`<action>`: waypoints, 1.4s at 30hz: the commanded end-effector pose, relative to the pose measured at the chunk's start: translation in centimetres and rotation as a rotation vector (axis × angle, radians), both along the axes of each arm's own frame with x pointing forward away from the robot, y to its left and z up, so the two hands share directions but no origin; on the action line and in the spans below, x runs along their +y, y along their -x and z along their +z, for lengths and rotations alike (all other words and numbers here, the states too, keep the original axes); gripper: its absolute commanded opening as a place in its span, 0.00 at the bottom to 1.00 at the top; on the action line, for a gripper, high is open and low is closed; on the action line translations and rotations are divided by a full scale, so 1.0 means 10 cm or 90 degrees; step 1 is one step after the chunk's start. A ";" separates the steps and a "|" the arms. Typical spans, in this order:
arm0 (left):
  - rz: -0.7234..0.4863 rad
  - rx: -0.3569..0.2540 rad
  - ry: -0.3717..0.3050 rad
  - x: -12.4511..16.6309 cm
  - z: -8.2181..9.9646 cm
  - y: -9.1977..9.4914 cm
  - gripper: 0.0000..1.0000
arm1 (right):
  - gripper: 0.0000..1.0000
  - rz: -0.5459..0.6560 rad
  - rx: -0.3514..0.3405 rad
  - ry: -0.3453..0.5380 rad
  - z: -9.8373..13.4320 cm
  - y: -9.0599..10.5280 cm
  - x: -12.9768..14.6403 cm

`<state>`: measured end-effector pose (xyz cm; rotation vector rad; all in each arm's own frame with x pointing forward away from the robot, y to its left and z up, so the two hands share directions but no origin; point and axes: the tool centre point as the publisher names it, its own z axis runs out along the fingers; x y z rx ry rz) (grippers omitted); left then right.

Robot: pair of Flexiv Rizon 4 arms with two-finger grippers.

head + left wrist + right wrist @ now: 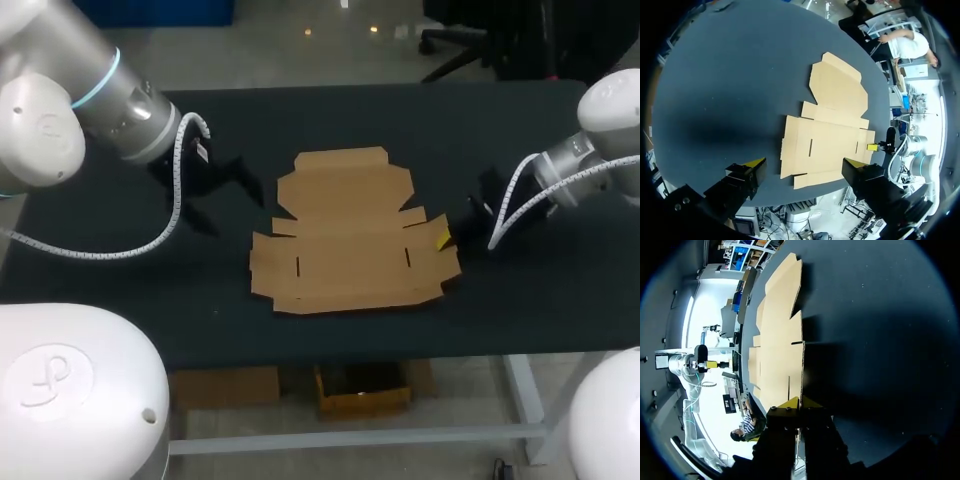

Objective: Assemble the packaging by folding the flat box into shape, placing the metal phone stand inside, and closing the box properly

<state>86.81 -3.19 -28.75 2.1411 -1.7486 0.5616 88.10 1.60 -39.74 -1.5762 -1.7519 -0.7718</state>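
Observation:
The flat brown cardboard box [350, 235] lies unfolded in the middle of the black table, flaps spread out. My right gripper [443, 238] sits at the box's right-hand flap, shut at that flap's edge. In the right wrist view its yellow tips [799, 402] meet at the near edge of the cardboard [777, 340]. My left gripper [225, 200] hovers left of the box, open and holding nothing. In the left wrist view its gripper [805, 167] spans wide, with the cardboard [832, 125] ahead of it and the right gripper [872, 147] at the far flap. No metal phone stand shows in any view.
The black table [120, 270] stretches bare to both sides of the cardboard and behind it. Its front edge [330, 355] runs a short way in front of the cardboard's near flap.

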 end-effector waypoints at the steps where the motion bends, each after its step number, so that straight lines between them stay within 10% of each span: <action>1: 0.000 -0.002 0.000 0.00 0.00 0.01 1.00 | 0.40 -0.005 -0.001 -0.002 0.00 0.04 -0.01; 5: 0.002 -0.002 0.000 0.03 0.02 0.01 1.00 | 1.00 -0.016 -0.001 0.000 0.05 0.06 -0.07; 27: -0.024 -0.041 0.001 0.18 0.22 -0.21 1.00 | 1.00 -0.078 -0.080 0.069 0.66 -0.17 -0.56; 32: -0.037 -0.060 0.002 0.25 0.23 -0.31 0.91 | 0.95 -0.093 -0.106 0.075 0.74 -0.30 -0.64; 37: -0.048 -0.078 -0.005 0.31 0.24 -0.46 0.00 | 0.63 -0.104 -0.124 0.079 0.78 -0.42 -0.67; 42: -0.062 -0.085 -0.019 0.29 0.22 -0.59 0.00 | 0.08 -0.114 -0.143 0.092 0.79 -0.49 -0.65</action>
